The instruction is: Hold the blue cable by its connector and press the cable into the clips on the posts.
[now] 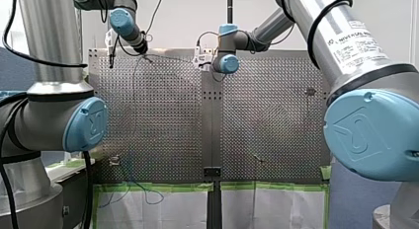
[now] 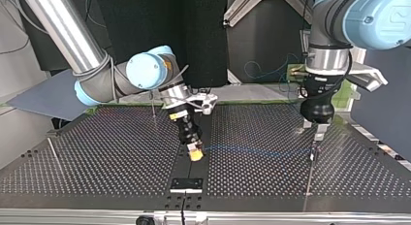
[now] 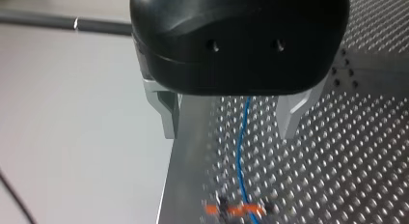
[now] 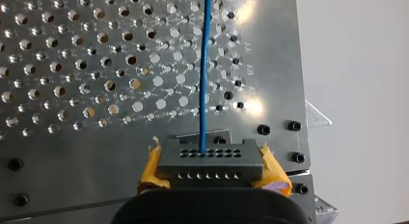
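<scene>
My right gripper [image 4: 212,165]: yellow pads clamped on grey connector [image 4: 210,159]. Blue cable [image 4: 206,64] leaves connector, runs straight ahead over perforated table [image 4: 72,64]. My left gripper [image 3: 230,120], well apart from connector: metal fingers [image 3: 166,115] spread, cable running between them.

A thin blue cable [image 2: 257,148] runs straight and low over the perforated metal worktop [image 2: 97,157], from its middle toward a side edge, reaching a blurred orange clip [image 3: 236,210]. Its grey rectangular connector [image 4: 210,162], with two rows of small holes, sits clamped in my right gripper [image 4: 210,170].
</scene>
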`<state>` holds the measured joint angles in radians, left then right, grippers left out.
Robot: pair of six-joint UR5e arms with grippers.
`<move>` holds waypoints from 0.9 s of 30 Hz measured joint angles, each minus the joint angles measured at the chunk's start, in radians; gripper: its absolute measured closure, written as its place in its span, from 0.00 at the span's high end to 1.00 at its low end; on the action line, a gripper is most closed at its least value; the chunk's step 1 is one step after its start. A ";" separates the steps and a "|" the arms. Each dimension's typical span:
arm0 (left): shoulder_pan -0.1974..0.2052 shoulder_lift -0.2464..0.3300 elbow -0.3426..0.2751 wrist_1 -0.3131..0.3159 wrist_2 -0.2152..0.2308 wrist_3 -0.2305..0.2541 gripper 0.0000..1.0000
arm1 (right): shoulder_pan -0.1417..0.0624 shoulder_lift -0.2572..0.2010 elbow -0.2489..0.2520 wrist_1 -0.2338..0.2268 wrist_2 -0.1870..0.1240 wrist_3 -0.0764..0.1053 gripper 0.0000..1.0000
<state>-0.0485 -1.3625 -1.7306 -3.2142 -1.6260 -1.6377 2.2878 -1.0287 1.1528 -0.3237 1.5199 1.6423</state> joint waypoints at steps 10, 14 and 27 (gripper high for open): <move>-0.033 -0.039 0.067 -0.012 0.067 0.087 1.00 | -0.005 0.000 0.000 0.000 0.003 -0.002 0.00; -0.047 -0.071 0.096 -0.015 0.046 0.103 1.00 | -0.005 0.000 0.000 0.000 0.004 -0.002 0.00; -0.076 -0.163 0.110 0.009 -0.035 0.129 1.00 | -0.005 0.000 0.000 0.000 0.002 -0.002 0.00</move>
<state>-0.1243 -1.5257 -1.6208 -3.2052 -1.6607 -1.5090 2.2825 -1.0287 1.1528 -0.3234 1.5220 1.6403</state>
